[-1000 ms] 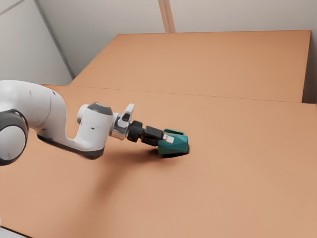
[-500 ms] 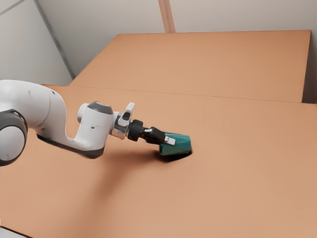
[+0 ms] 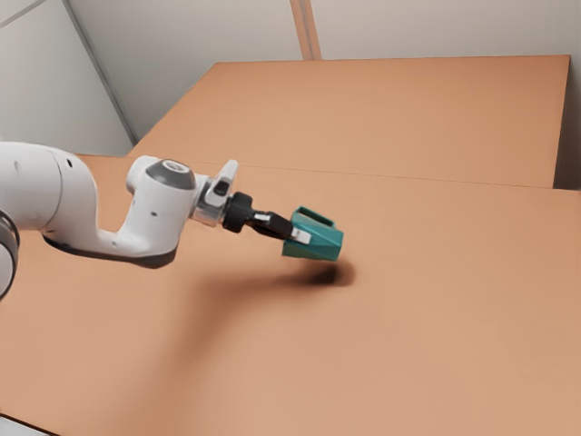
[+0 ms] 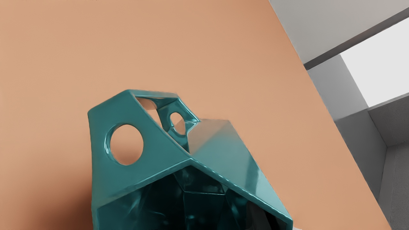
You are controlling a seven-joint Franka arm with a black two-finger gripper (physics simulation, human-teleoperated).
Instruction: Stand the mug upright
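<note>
Held above the table, the teal mug is tilted in the exterior view, its base facing the exterior view's right and slightly down, with the handle on its upper side. The gripper is at the mug's open end and shut on its wall. In the wrist view the mug shows its angular rim, dark inside and handle with round holes. There the gripper has one dark finger inside the mug and a bit of the other outside the wall; the rest of the fingers is hidden.
An orange-brown table lies under the mug, whose shadow falls below it. A second orange-brown surface stretches behind, with pale walls beyond. In the wrist view the table's edge runs past the mug's outer side.
My hand has risen and drawn back slightly toward the exterior view's left, carrying the mug up. The mug has separated from its shadow, and its base end has tipped lower than its rim end.
</note>
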